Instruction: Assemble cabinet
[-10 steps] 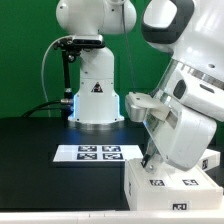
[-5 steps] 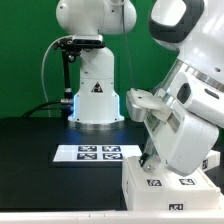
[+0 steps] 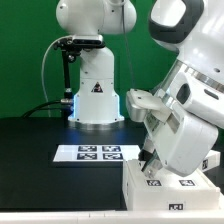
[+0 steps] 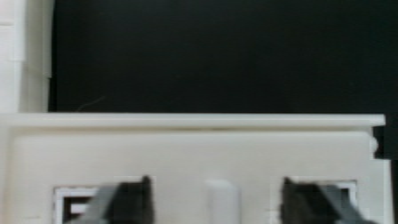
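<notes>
The arm [image 3: 185, 90] fills the exterior view from 1 to 4 o'clock over the black table [image 3: 30, 150]. The white cabinet [image 3: 160, 198] sits at 5 o'clock, the marker board [image 3: 98, 152] at its 10 o'clock. The gripper [image 4: 219, 205] stands spread over the cabinet, pinching nothing.

Fingers [image 4: 128, 205] are poised right over the cabinet [image 3: 168, 186], one on either side of a small ridge [image 4: 217, 197] in its top face, with a gap between each finger and the ridge. Just ahead of the fingertips runs the cabinet's edge, and past that edge lies the table [image 4: 214, 60]. The marker board [image 3: 97, 153] lies flat on the table, off to the exterior view's left of the fingers, apart from the cabinet. Behind the board, well beyond the fingers, stands a second arm's base [image 3: 95, 100].
</notes>
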Robot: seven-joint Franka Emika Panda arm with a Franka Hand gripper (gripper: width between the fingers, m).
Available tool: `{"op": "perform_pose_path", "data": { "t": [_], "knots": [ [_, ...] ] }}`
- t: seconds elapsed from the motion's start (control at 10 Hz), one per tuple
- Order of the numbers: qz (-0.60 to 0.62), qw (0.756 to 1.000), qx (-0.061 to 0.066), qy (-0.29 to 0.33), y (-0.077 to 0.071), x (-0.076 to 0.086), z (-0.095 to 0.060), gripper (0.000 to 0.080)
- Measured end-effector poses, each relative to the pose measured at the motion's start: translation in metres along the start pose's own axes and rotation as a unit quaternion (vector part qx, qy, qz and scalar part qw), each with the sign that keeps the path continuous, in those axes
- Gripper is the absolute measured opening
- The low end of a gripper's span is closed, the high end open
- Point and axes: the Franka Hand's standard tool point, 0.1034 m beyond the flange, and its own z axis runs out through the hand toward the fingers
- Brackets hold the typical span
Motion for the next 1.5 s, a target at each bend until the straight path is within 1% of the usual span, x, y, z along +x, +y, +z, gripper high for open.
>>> {"op": "perform_pose_path", "data": {
  "t": [0.1, 0.2, 0.3, 0.4, 0.5, 0.8, 0.9, 1.0, 1.1, 1.2, 1.3, 1.4, 1.5],
  "knots": [
    [0.000, 1.000, 0.000, 0.000, 0.000, 0.000, 0.000, 0.0528],
    [0.000, 1.000, 0.000, 0.000, 0.000, 0.000, 0.000, 0.0665],
    [0.000, 1.000, 0.000, 0.000, 0.000, 0.000, 0.000, 0.0665],
    [0.000, 1.000, 0.000, 0.000, 0.000, 0.000, 0.000, 0.0771],
    [0.000, 1.000, 0.000, 0.000, 0.000, 0.000, 0.000, 0.0791],
    [0.000, 1.000, 0.000, 0.000, 0.000, 0.000, 0.000, 0.0796],
    [0.008, 1.000, -0.002, 0.001, 0.000, -0.004, -0.002, 0.0796],
    [0.028, 1.000, -0.009, 0.005, -0.003, -0.013, -0.011, 0.0796],
    [0.076, 0.997, -0.017, 0.014, -0.013, -0.021, -0.022, 0.0796],
    [0.124, 0.992, -0.024, 0.026, -0.026, -0.022, -0.031, 0.0796],
    [0.145, 0.988, -0.031, 0.038, -0.040, -0.020, -0.037, 0.0796],
    [0.162, 0.986, -0.026, 0.040, -0.047, -0.018, -0.036, 0.0796],
    [0.188, 0.981, -0.025, 0.040, -0.044, -0.018, -0.034, 0.0796]
  ]
}}
